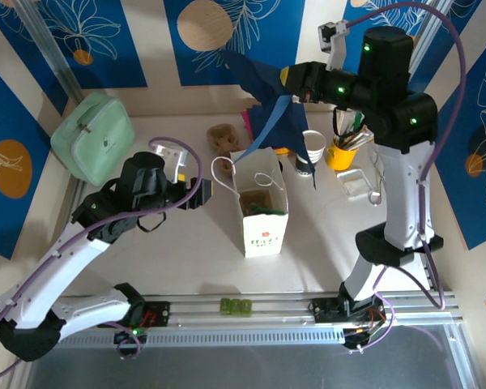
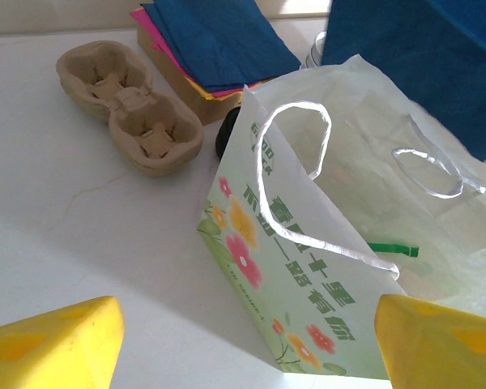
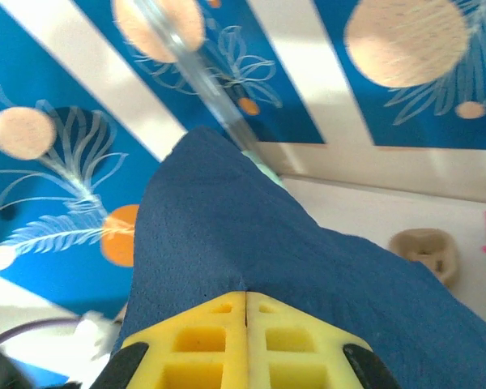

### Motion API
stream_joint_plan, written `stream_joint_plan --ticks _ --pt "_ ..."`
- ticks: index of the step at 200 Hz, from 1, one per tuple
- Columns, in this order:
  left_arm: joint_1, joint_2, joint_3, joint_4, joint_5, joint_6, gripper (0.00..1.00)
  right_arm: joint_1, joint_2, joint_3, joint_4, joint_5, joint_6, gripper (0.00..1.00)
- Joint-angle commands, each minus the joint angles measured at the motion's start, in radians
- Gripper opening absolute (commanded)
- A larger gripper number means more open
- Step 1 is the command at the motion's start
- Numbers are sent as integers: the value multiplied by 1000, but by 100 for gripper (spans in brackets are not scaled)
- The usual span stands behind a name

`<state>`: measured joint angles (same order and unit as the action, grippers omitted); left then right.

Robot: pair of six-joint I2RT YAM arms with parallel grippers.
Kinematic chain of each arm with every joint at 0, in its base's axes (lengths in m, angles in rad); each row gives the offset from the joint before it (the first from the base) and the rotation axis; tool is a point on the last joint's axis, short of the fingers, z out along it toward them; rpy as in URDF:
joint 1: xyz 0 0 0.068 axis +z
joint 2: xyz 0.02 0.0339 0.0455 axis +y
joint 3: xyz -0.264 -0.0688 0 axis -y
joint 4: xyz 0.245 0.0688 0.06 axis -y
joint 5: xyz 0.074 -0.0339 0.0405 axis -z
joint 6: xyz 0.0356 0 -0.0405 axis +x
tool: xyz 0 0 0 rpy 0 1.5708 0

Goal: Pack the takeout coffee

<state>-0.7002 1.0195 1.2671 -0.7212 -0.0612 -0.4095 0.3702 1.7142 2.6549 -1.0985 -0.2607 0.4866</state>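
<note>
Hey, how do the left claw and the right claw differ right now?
The left claw is open and holds nothing; the right claw is shut on a blue paper sheet. The left claw is well above the table, facing the paper bag; the right claw is raised higher, with the sheet hanging below it. Both have yellow fingers.

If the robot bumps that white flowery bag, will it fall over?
Probably, if bumped high up: the bag stands tall on a small base. It looks light: little shows inside beyond a small green thing. Its thin paper walls let light through, so they would likely crumple rather than push back.
</note>
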Motion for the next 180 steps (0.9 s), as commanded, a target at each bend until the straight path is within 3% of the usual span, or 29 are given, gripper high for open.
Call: stream_joint_plan --ticks 1,46,140,180 --pt "9 -22 -13 21 -23 -21 81 10 -37 -19 -9 -137 89 0" --pt "8 -36 -37 47 -7 -36 81 19 -66 -20 36 -212 169 0" --pt "8 -65 -43 34 -20 -30 81 26 -33 -12 10 -55 96 0" --pt "8 -62 -49 39 -23 -31 81 41 -23 18 28 -76 110 0"
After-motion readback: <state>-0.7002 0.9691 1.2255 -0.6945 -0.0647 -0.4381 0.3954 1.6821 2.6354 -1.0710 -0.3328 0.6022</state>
